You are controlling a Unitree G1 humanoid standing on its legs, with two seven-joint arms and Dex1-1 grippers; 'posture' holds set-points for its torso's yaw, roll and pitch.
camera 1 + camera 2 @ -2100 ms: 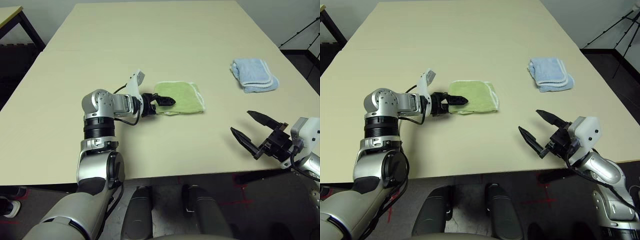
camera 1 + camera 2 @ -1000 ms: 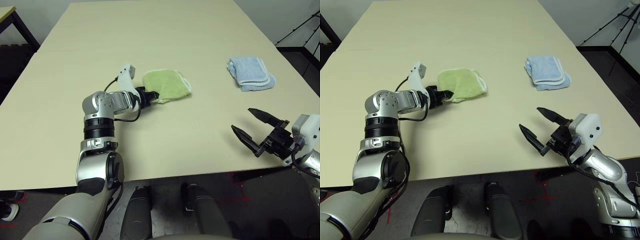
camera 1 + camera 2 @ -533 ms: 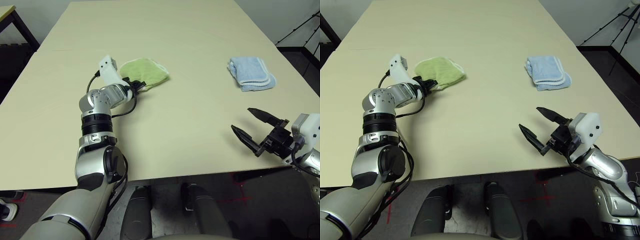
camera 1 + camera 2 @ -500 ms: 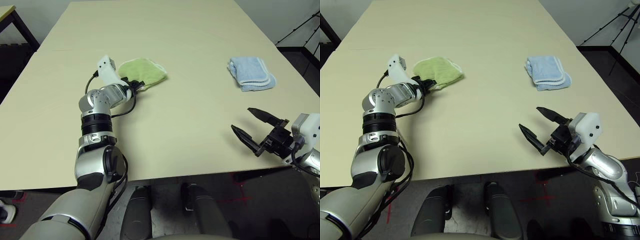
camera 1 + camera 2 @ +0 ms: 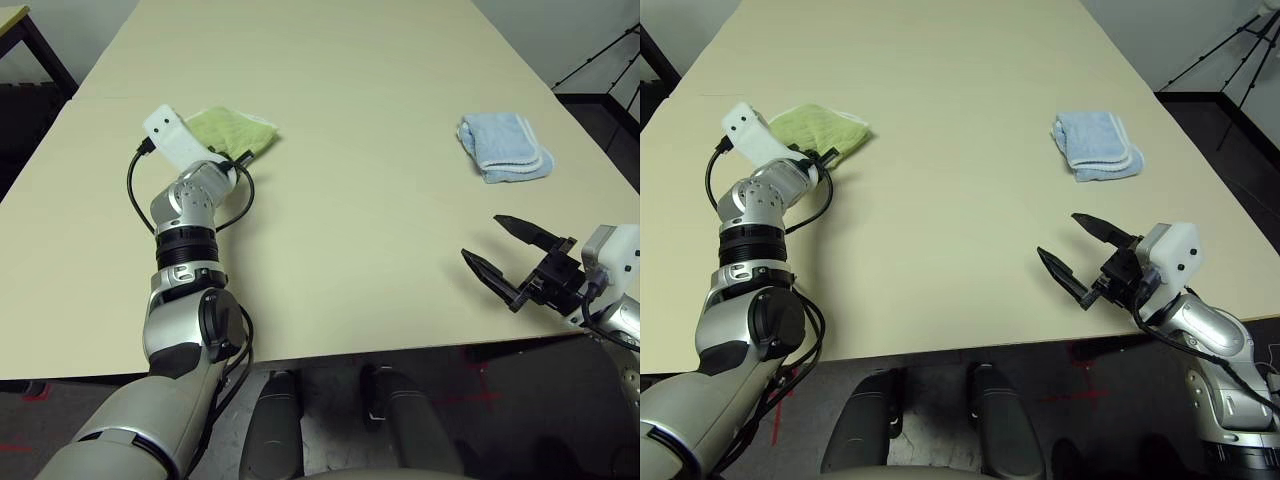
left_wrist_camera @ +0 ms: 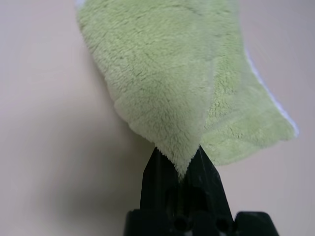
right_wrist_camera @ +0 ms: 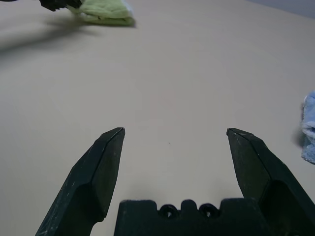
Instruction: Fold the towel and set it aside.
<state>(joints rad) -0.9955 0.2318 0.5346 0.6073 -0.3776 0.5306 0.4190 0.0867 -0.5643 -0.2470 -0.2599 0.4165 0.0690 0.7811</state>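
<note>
So your left gripper (image 6: 183, 164) has its fingers (image 6: 157, 172) pinched tight on a corner of the green towel (image 5: 232, 130). In the left wrist view you can see the terry cloth bunched right into the tips, with the rest of it fanning out flat on the counter (image 5: 350, 200), folded over on itself, white edging showing along one side. The towel sits over toward the left edge of the counter, roughly halfway back, and your left arm reaches out to it with the wrist cocked outward.

Your right gripper (image 5: 515, 262) is hanging just inside the near edge by the right corner, fingers (image 7: 106, 162) spread about as wide as they go, nothing between them. It's pointing across the counter, well apart from the green towel.

The pale blue towel (image 5: 505, 148) is lying folded near the right edge, well apart from the green one and clear of both grippers.
</note>
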